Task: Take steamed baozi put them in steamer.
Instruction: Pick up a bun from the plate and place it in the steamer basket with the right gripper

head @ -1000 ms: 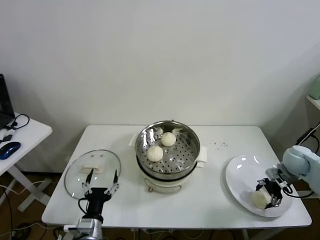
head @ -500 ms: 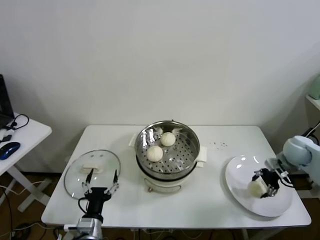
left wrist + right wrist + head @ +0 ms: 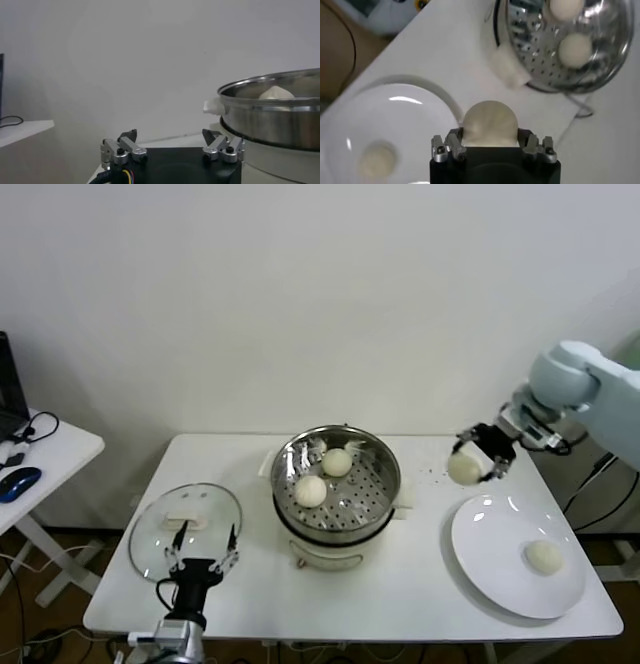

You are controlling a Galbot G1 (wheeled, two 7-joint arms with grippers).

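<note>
A small round cream-white dough bun [image 3: 464, 468] is carried clamped in the right hand [image 3: 478, 456], raised above the white worktop [image 3: 420, 564] between the large round white plate [image 3: 480, 554] and the round shiny stainless-steel steamer with its perforated tray [image 3: 372, 484]. The bun is seen in the right wrist view [image 3: 490, 123] pressed between the two fingers, bulging a little beyond them.

For the step in hand, the carry to the steamer, the bun is best kept high enough to clear the steel rim and the white side handle [image 3: 403, 498] before any descent is begun. The free part of the tray, on the side nearer the right arm, should be aimed for, since two buns [image 3: 310, 490] [image 3: 337, 462] are already lying toward the far-left part. A low release is judged wise, so that the soft dough is set down rather than dropped and does not roll against the others. The squeeze should not be tightened, as the dough looks easily dented.

The bun is nearly a ball, so no long axis can be made out; which way its dome faces cannot be told. One more bun [image 3: 543, 557] is left on the plate.

The left hand [image 3: 201, 562] is parked well above the table, over the near part of the flat round glass lid [image 3: 160, 529], with its fingers spread and nothing between them.
</note>
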